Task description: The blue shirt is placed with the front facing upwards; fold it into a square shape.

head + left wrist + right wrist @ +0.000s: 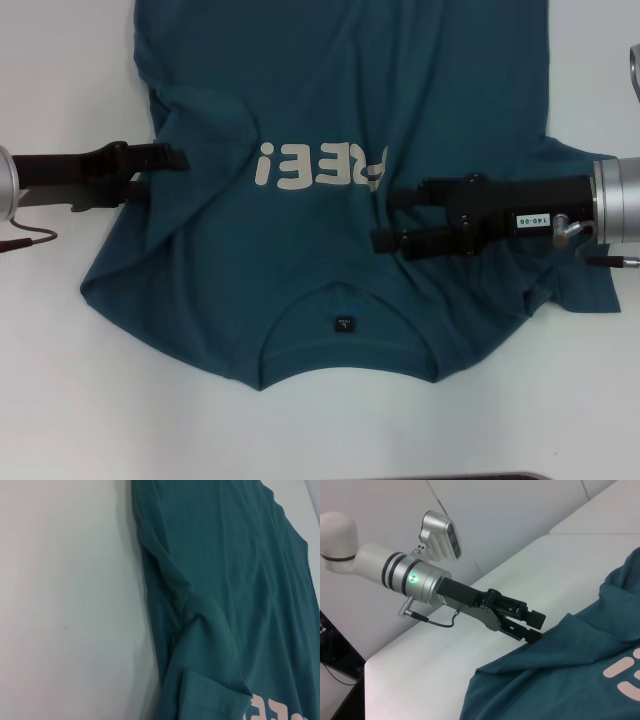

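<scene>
The blue shirt [340,210] lies spread face-up on the white counter [60,380], unfolded; every fold remains. The left gripper [178,158], fingers wide apart, sits at the shirt's sleeve edge. The right gripper [390,220], fingers apart, hovers beside the chest lettering [318,165].

A robotics lab, it seems: a bare white table [60,400]; plain white wall panels [520,515] behind.

Two silver arm cuffs carry black tools: the left tool [532,625] with a green light and thin cable, the right tool [395,220] with a small white label.
</scene>
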Robot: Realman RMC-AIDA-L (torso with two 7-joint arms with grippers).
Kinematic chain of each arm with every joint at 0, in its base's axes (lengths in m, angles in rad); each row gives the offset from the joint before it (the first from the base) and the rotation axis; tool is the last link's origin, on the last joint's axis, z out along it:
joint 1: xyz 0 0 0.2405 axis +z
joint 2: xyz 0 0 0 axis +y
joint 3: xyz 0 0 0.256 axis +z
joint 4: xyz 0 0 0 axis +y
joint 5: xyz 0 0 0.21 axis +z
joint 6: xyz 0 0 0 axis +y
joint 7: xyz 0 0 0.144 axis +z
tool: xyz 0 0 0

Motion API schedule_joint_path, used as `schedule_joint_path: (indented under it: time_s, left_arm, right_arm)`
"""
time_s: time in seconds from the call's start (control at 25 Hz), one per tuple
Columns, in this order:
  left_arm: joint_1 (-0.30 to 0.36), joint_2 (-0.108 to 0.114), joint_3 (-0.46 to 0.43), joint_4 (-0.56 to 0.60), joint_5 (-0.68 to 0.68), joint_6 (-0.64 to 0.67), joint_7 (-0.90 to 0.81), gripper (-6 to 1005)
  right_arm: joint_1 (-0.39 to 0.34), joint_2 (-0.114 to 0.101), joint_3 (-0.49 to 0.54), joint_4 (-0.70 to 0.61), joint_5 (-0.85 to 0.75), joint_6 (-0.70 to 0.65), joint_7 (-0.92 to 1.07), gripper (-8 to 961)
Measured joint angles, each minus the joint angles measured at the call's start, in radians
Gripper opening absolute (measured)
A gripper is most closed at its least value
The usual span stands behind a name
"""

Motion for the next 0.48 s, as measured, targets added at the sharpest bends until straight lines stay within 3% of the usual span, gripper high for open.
schedule_joint_path:
  time_s: [0.48]
  left_arm:
    - [-0.019, -0.022, 0.009, 0.005, -0.004, 0.024, 0.006, 859]
  right_arm:
    - [0.002, 0.000, 0.000, 0.000, 0.000, 0.000, -0.006, 913]
